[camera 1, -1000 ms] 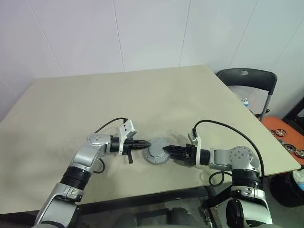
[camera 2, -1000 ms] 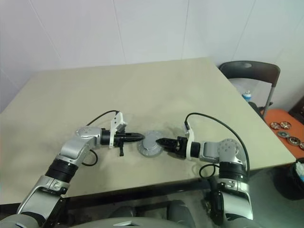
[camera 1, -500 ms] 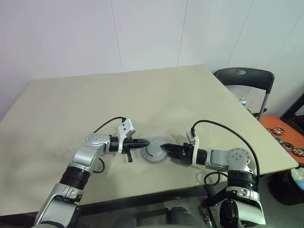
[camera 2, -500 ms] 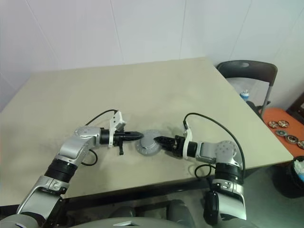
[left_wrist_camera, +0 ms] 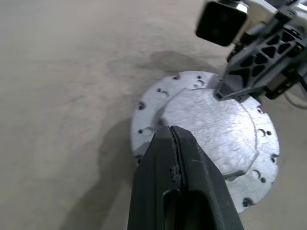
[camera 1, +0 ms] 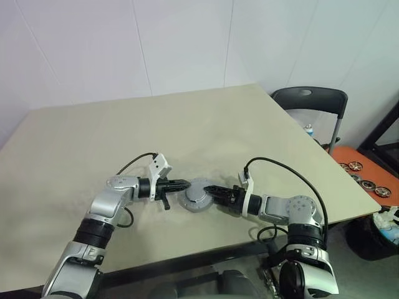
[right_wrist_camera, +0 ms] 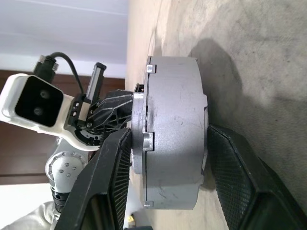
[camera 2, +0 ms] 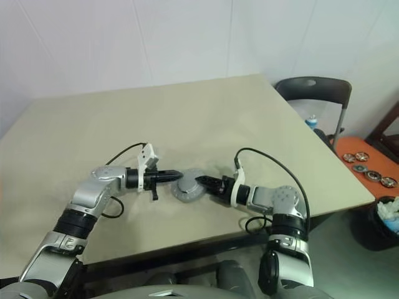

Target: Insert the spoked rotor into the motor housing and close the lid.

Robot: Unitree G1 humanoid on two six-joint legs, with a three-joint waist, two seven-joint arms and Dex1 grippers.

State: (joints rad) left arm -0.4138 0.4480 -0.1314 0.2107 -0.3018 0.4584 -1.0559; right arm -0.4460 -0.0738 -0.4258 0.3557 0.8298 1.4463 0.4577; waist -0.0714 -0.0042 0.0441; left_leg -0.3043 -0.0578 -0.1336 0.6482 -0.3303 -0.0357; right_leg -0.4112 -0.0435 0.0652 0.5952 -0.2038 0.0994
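The motor housing (camera 1: pixel 194 202) is a thick grey round drum near the table's front edge, with the grey lid (left_wrist_camera: pixel 211 120) seated flat on top. The spoked rotor is hidden. My left gripper (camera 1: pixel 185 184) is shut, its tip (left_wrist_camera: pixel 171 129) against the drum's left rim. My right gripper (camera 1: pixel 209 189) comes in from the right. In the right wrist view its fingers (right_wrist_camera: pixel 112 182) clamp the drum (right_wrist_camera: pixel 175 86), one on the top face and one underneath. That side looks slightly lifted off the table.
The beige table (camera 1: pixel 124 124) stretches far behind and to the left. A dark chair (camera 1: pixel 308 103) stands off the right corner. An orange mat with several small discs (camera 1: pixel 358 174) lies on the floor at the right. The table's front edge is close.
The view has swung to the right. Both grippers, with the drum between them, have shifted slightly to the left on the table. Neither grip has changed.
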